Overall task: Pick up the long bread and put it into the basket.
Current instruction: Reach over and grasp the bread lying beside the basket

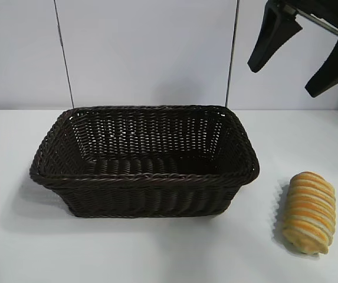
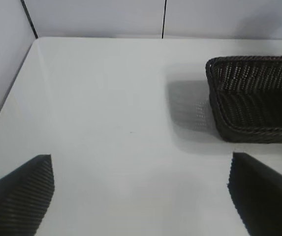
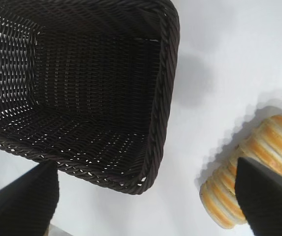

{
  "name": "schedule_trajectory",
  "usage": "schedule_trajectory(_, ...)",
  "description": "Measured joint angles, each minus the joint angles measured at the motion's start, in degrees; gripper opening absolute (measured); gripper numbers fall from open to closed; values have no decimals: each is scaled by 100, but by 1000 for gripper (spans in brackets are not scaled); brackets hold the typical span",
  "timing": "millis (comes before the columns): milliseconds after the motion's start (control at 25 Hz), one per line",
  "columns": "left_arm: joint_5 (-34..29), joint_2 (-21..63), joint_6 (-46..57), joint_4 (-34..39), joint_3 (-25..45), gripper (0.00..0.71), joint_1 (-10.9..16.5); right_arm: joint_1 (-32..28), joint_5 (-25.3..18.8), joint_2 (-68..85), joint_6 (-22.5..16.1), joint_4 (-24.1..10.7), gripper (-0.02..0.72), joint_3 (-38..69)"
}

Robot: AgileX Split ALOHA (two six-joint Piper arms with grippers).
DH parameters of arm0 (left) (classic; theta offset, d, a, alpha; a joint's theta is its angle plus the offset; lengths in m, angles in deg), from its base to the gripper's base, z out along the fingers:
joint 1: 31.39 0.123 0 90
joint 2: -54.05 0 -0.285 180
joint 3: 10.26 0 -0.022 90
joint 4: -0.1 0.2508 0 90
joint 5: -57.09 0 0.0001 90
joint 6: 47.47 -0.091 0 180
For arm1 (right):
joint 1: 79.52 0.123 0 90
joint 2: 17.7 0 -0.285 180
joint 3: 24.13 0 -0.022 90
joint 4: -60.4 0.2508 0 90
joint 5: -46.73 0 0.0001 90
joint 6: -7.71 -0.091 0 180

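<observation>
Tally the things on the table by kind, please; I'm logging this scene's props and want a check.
Long bread: 1
Basket: 1
Total: 2

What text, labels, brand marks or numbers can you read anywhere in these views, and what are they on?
None: no readable text, label, number or sign in any view.
The basket is plain dark wicker, no tag showing.
The long bread shows only orange and pale stripes.
The table and back wall are unmarked.
The right end effector, open and raised above the bread, bears no visible marking; nor does the left end effector, open over bare table.
</observation>
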Motion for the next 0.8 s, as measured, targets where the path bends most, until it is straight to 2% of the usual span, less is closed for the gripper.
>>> schedule_trajectory(120,198,0,0,-190,336,695,0,0,-19,0,-67,-206,695,0)
schedule_trajectory(560,483,0,-23,-235,352,695,0,0,-324,337,-482,-950,695,4)
schedule_trajectory(800,483,0,-23,-235,352,695,0,0,-681,981,-766,-1476,695,4)
